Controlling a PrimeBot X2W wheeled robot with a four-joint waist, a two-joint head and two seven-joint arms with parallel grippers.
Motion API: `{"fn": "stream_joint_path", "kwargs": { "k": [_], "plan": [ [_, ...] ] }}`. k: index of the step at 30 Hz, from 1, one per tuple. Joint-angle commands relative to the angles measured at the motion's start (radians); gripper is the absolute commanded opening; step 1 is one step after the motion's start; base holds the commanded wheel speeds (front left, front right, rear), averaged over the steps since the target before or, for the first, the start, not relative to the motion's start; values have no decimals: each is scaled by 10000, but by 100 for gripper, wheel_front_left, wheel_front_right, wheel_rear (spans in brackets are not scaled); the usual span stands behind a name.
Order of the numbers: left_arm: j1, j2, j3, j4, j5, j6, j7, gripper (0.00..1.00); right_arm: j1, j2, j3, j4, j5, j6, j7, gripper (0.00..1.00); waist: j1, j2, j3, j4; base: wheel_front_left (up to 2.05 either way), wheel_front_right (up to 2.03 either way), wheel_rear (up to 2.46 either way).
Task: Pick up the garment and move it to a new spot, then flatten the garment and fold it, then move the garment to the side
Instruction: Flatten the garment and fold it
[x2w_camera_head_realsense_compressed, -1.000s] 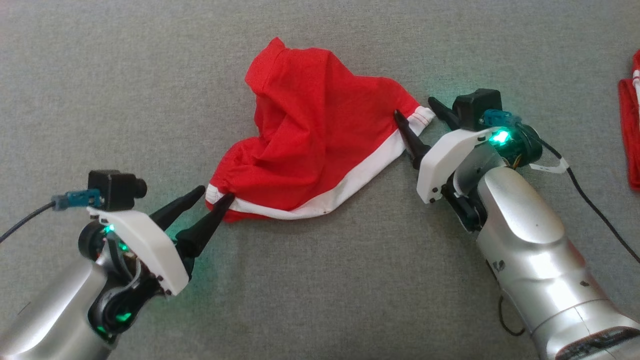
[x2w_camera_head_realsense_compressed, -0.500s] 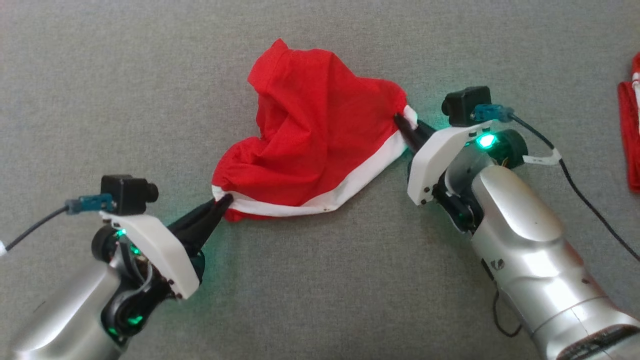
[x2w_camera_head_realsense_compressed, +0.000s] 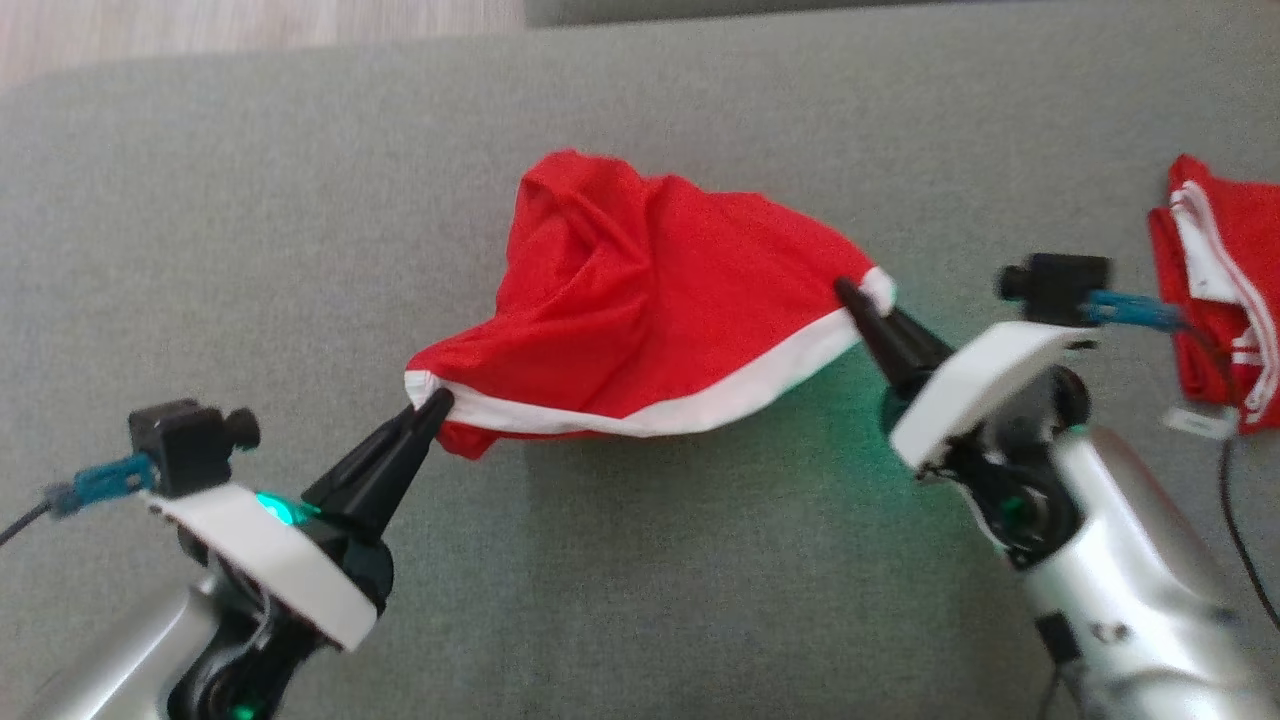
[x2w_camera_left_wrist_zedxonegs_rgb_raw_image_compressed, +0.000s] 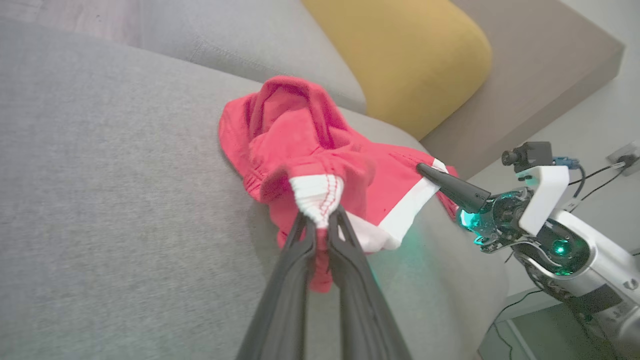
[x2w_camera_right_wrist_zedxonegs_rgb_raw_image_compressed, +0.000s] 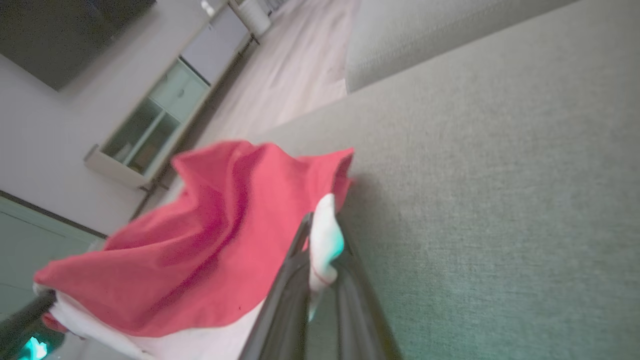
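Two red garments are lying in the head view. The task's garment (x2w_camera_head_realsense_compressed: 650, 320), red with one white band (x2w_camera_head_realsense_compressed: 700, 405) along its near edge, is stretching between the two claws at the middle of the grey sofa seat (x2w_camera_head_realsense_compressed: 640, 580). A second red garment (x2w_camera_head_realsense_compressed: 1215, 300) with thin white stripes is lying folded at the right edge of the view, well apart from the first.

The left claw (x2w_camera_head_realsense_compressed: 432, 403) is pinching the left end of the white band, its two dark fingers drawn almost together with only cloth between them; the left wrist view is showing red stitching across the pinched white end. The right claw (x2w_camera_head_realsense_compressed: 848, 293) is gripping the band's right end the same way, fingers narrow with a fold of white cloth squeezed between them. The band is sagging a little between the two grips and casting a shadow on the seat below, while the crumpled red body is trailing back onto the seat behind it.

One small white tag (x2w_camera_head_realsense_compressed: 1195, 422) is hanging on the cable beside the right arm, too small to read. Each wrist is carrying one black camera with a blue plug, two in all, and green lights are glowing on both arms. One yellow cushion (x2w_camera_left_wrist_zedxonegs_rgb_raw_image_compressed: 410, 55) is leaning at the back of the sofa.
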Motion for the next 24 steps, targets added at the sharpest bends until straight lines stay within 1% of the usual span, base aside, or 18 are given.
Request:
{"fn": "stream_joint_path", "kwargs": {
  "k": [1,5,8,11,15,16,20,22,23,24],
  "plan": [
    [-60,511,665,-736,-153,41,-246,0,407,-144,-268,-1224,491,73,265,0,0,0,-499,-171,0,0,0],
    [533,782,1000,-2011,-485,221,-599,0,1631,-349,-1301,-3560,1317,73,992,0,0,0,-993,-364,0,0,0],
    [889,1066,1259,-3054,-656,408,-763,0,2473,-249,-2182,-5304,1708,73,1585,0,0,0,-1284,-539,0,0,0],
    [1106,1391,1545,-4145,-830,586,-818,0,3111,98,-3092,-6920,1966,73,2279,0,0,0,-1446,-726,0,0,0],
    [1212,1796,1958,-5390,-1108,773,-802,0,3516,777,-4254,-8711,2232,73,3234,0,0,0,-1510,-976,0,0,0],
    [1212,1796,1958,-5390,-1108,773,-802,0,3516,777,-4254,-8711,2232,73,3234,0,0,0,-1510,-976,0,0,0],
    [1054,2092,2276,-6296,-1471,846,-609,0,3311,1188,-5087,-9795,2581,73,3982,0,0,0,-1417,-1234,0,0,0],
    [819,2190,2420,-6578,-1803,816,-417,0,3013,1256,-5435,-9913,2750,73,4208,0,0,0,-1290,-1325,0,0,0],
    [657,2267,2484,-6615,-1935,810,-272,0,2803,1268,-5586,-9891,2652,73,4291,0,0,0,-1193,-1360,0,0,0],
    [464,2358,2552,-6550,-2002,837,-115,0,2604,1274,-5685,-9702,2708,73,4241,0,0,0,-1078,-1396,0,0,0]
  ]
}}
